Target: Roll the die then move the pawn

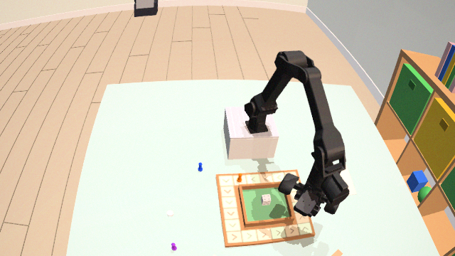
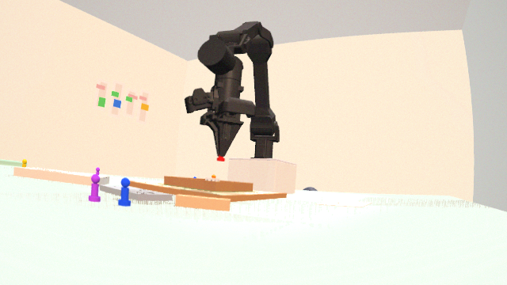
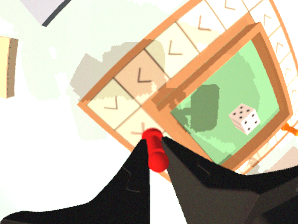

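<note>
My gripper (image 2: 221, 154) (image 3: 153, 143) is shut on the red pawn (image 2: 220, 159) (image 3: 158, 160) and holds it in the air, above the board's right side. In the top view the fingertips and the pawn are hidden behind the gripper body. The board (image 1: 232, 225) (image 2: 257, 196) (image 3: 111, 106) has a ring of squares with arrows around the green tray (image 1: 254, 213) (image 2: 207, 184) (image 3: 265, 95). The white die (image 1: 266, 200) (image 3: 244, 119) rests inside the tray; its upper face shows several pips. The orange pawn (image 1: 239, 178) (image 2: 213, 176) (image 3: 290, 129) stands on a square of the board's back row.
A blue pawn (image 1: 200, 167) stands left of the board, and a purple pawn (image 1: 173, 246) is nearer the front. Another blue pawn (image 2: 124, 194) and a purple one (image 2: 94, 190) show in the exterior view, near an orange block (image 2: 203, 202). A white disc (image 1: 170, 213) lies on the left.
</note>
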`<control>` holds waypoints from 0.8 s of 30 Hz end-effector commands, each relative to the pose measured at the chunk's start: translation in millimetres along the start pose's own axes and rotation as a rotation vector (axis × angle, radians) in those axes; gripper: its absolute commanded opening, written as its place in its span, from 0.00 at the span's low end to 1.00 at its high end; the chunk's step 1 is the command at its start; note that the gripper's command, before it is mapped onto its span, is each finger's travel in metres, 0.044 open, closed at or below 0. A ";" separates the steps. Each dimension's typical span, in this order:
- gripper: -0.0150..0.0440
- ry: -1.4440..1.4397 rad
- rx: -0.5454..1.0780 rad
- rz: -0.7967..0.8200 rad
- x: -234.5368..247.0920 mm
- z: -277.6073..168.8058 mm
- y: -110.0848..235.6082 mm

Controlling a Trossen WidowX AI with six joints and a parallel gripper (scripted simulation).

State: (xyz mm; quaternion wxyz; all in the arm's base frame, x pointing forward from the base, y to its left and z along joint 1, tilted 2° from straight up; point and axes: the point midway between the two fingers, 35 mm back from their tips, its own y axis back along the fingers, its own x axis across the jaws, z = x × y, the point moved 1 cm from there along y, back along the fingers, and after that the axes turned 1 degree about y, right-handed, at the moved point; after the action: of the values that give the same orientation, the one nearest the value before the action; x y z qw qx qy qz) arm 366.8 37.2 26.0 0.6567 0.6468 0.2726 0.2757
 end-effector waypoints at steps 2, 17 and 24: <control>0.25 -0.004 0.007 0.002 9.2 -25.3 -14.0; 0.25 -0.004 0.007 0.002 9.4 -26.7 -49.9; 0.25 -0.004 0.007 0.002 9.5 -26.7 -57.9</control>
State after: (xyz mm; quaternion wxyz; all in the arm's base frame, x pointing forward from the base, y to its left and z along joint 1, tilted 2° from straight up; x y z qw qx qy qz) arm 356.2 61.8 -26.8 0.6554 0.6479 0.2719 0.2769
